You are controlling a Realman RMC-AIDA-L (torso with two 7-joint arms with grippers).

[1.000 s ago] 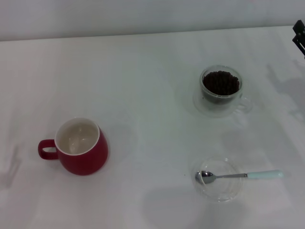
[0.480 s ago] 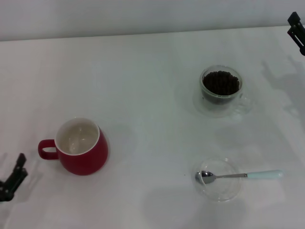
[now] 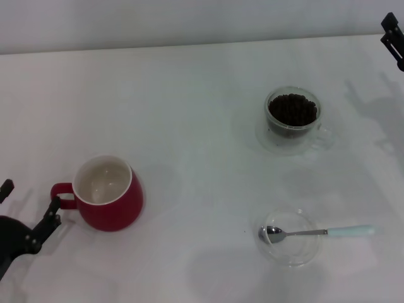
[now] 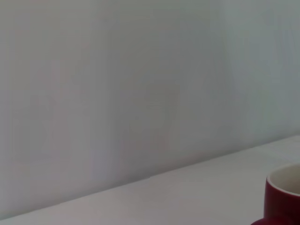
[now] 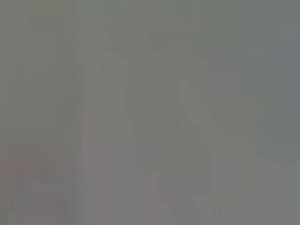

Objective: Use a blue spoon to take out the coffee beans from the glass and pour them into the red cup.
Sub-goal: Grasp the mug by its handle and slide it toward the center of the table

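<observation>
The red cup (image 3: 108, 194) stands at the front left with its white inside empty and its handle pointing left; its rim (image 4: 284, 193) also shows in the left wrist view. My left gripper (image 3: 28, 202) is just left of that handle, open and holding nothing. The glass (image 3: 292, 120) at the back right holds a heap of coffee beans (image 3: 292, 108). The blue spoon (image 3: 319, 232) lies flat at the front right, its metal bowl resting in a shallow clear dish and its pale handle pointing right. Only a bit of my right gripper (image 3: 394, 35) shows, at the far top right edge.
The shallow clear glass dish (image 3: 297, 252) sits under the spoon's bowl at the front right. A white table (image 3: 189, 126) spreads between the cup and the glass. A pale wall (image 4: 117, 84) runs behind the table. The right wrist view is plain grey.
My left gripper has come in from the bottom left corner and moved right, towards the red cup's handle. The right gripper has stayed at the top right edge.
</observation>
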